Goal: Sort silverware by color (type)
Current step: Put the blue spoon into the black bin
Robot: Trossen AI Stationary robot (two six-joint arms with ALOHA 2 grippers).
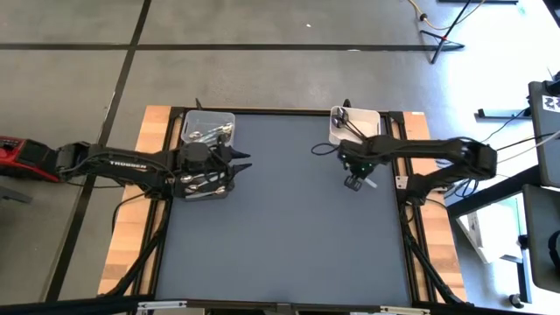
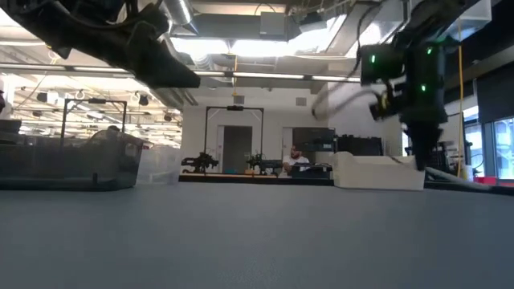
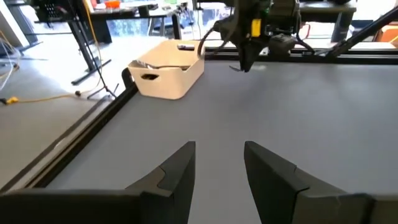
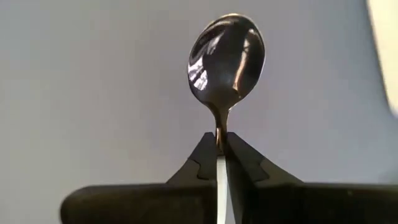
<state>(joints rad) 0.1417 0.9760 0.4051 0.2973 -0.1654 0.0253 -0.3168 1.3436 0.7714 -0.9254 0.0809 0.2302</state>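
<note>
My right gripper (image 1: 353,181) points down over the grey table, just near of the white bin (image 1: 354,124), and is shut on a shiny silver spoon (image 4: 227,59). Dark utensils (image 1: 343,118) lie in that white bin. My left gripper (image 1: 241,161) is open and level, reaching out past a clear bin (image 1: 203,185) that holds silver pieces. A second clear bin (image 1: 210,128) at the far edge holds more silverware. The left wrist view shows the open left gripper (image 3: 217,168) above bare table, with the white bin (image 3: 168,71) beyond. My right gripper pinches the spoon between its two fingers at the thin neck (image 4: 220,134), right under the bowl. The bowl (image 4: 227,56) sticks out past the fingertips toward the table, and the handle (image 4: 221,183) runs back between the fingers. The fingers come from above, pointing down.
Wooden strips (image 1: 150,131) border the table's left and right sides, and a black frame runs around the mat. The middle and near part of the grey mat (image 1: 280,236) is bare. Beyond the far edge, a person (image 2: 295,156) sits in the room.
</note>
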